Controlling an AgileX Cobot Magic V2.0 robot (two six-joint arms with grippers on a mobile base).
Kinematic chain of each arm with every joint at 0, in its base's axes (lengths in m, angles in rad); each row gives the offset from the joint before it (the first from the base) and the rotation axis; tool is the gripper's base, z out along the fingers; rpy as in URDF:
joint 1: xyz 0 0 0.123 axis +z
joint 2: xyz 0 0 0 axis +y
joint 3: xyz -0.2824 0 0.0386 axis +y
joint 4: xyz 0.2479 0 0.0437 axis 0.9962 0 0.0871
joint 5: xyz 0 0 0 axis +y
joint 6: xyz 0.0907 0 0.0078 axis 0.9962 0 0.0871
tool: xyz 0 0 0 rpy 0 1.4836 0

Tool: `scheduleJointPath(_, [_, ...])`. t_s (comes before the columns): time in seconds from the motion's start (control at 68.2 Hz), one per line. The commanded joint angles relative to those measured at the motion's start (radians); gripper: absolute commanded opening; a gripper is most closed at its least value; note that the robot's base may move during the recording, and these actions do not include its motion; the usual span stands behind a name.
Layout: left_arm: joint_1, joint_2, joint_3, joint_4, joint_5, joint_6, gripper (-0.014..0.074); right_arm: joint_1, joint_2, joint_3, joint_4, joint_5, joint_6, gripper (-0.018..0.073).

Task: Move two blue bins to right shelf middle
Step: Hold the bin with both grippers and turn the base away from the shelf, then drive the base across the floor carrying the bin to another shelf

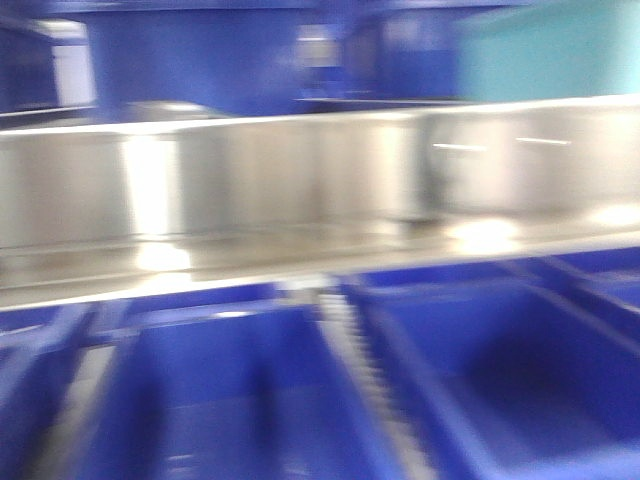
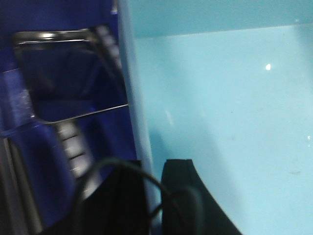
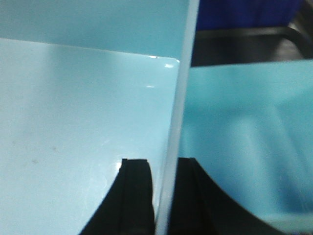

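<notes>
In the front view, which is strongly blurred, you see a pale blue bin (image 1: 550, 50) at the upper right, behind the metal shelf edge (image 1: 300, 170). Dark blue bins (image 1: 480, 380) stand below it. No gripper shows here.

In the left wrist view, the left gripper (image 2: 152, 165) has one finger on each side of the bin's side wall and seems pressed onto it. The smooth inside (image 2: 220, 122) lies to the right.

In the right wrist view, the right gripper (image 3: 164, 161) pinches a thin wall in the same way, with the inside to the left. Beyond the wall lies a second pale surface (image 3: 244, 137); I cannot tell if it is the other bin.

I judge the plastic stiff, light and glossy, so it can slip. Hold it just under the thicker rim and lift both sides level.
</notes>
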Motion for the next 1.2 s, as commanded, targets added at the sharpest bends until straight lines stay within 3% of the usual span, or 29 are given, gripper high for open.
scheduleJointPath(0.0, [0.001,-0.023,-0.016,0.027,-0.025,0.013,-0.0111,-0.007,-0.016,-0.010,-0.053,-0.033,-0.017,-0.0153])
scheduleJointPath(1.188, [0.001,-0.023,-0.016,0.030,-0.025,0.013,-0.0111,-0.007,-0.016,-0.010,-0.053,-0.033,-0.017,-0.0153])
